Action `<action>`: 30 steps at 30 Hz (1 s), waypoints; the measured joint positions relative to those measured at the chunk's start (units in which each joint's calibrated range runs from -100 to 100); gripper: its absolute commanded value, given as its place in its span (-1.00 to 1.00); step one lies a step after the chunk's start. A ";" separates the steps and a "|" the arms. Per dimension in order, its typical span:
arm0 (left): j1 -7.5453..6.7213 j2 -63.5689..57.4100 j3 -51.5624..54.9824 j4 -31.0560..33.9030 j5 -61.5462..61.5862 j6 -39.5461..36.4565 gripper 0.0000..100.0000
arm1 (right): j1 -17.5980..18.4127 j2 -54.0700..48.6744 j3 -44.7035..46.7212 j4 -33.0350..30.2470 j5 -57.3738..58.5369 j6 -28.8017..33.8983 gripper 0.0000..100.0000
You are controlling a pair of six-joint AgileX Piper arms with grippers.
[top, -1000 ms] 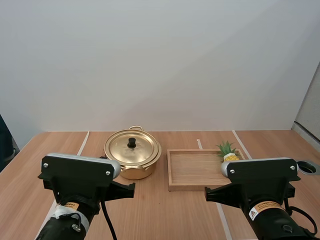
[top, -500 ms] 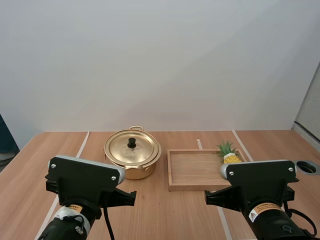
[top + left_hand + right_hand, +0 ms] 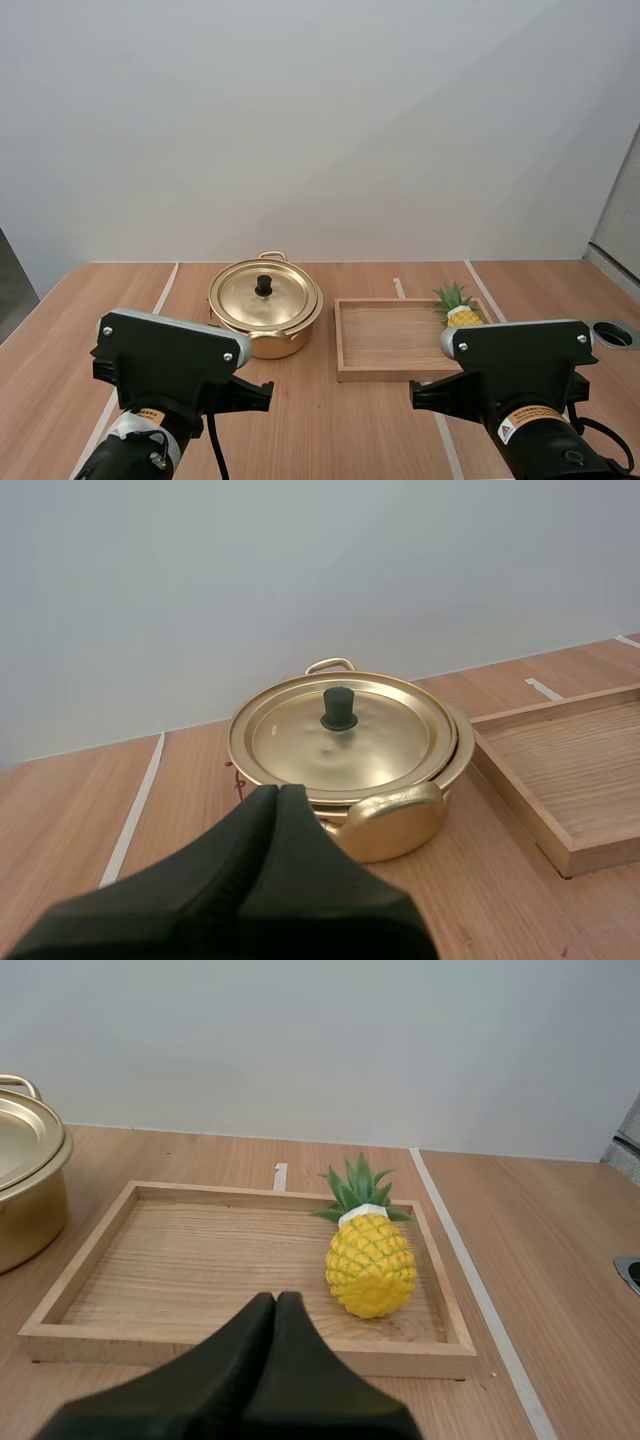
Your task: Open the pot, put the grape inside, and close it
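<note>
The table has a light brown wood-grain top crossed by thin white stripes that run from front to back. A golden pot with its lid on stands on it toward the left. A shallow wooden tray lies flat just beside the pot on its right, close but not touching. Near the table's right edge a round dark hole with a pale rim is set into the top.
</note>
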 measured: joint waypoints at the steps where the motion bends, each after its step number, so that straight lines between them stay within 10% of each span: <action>1: 0.00 0.00 0.00 0.00 0.00 0.00 -1.00 | 0.00 0.00 0.00 0.00 0.00 0.00 -1.00; 10: 0.00 0.00 0.00 -0.75 -1.04 0.58 -1.00 | 0.00 0.00 0.00 0.00 0.00 0.00 -1.00; 19: -1.27 0.00 0.00 -20.30 -26.68 7.53 -1.00 | 0.00 0.00 0.00 0.00 0.16 0.00 -1.00; 30: -1.31 0.00 0.00 -19.78 -24.79 8.51 -1.00 | 0.00 0.00 0.00 0.00 0.16 0.00 -1.00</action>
